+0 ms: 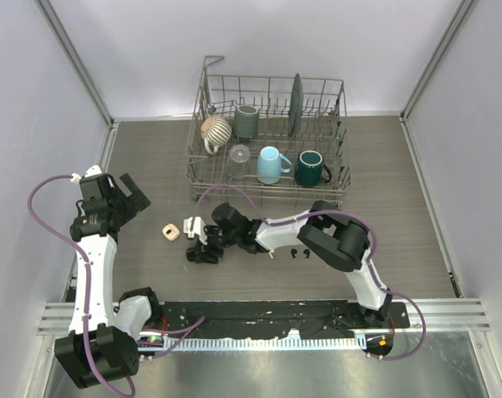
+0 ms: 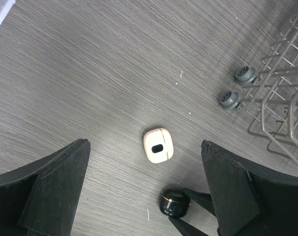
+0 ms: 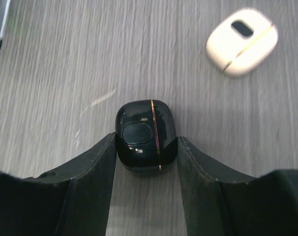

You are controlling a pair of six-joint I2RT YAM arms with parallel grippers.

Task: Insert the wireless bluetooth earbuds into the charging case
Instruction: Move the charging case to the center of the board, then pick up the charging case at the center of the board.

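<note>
A closed black charging case (image 3: pixel 143 133) with a gold seam lies on the table, and my right gripper (image 3: pixel 146 139) is shut on its sides. A closed cream-pink case (image 3: pixel 242 42) lies just beyond it, also in the top view (image 1: pixel 170 232). My left gripper (image 2: pixel 145 147) is open and empty, hovering behind and to the left of the cream case (image 2: pixel 158 145), with the black case (image 2: pixel 174 202) to the right of it. Two tiny black earbuds (image 1: pixel 299 253) lie on the table near the right arm's elbow, and a pale speck (image 1: pixel 272 255) lies next to them. I see no other cream earbuds.
A wire dish rack (image 1: pixel 272 133) stands at the back, holding several mugs, a glass and a dark plate. Its wheeled corner shows in the left wrist view (image 2: pixel 245 74). The right arm (image 1: pixel 334 236) stretches leftward across the table's middle.
</note>
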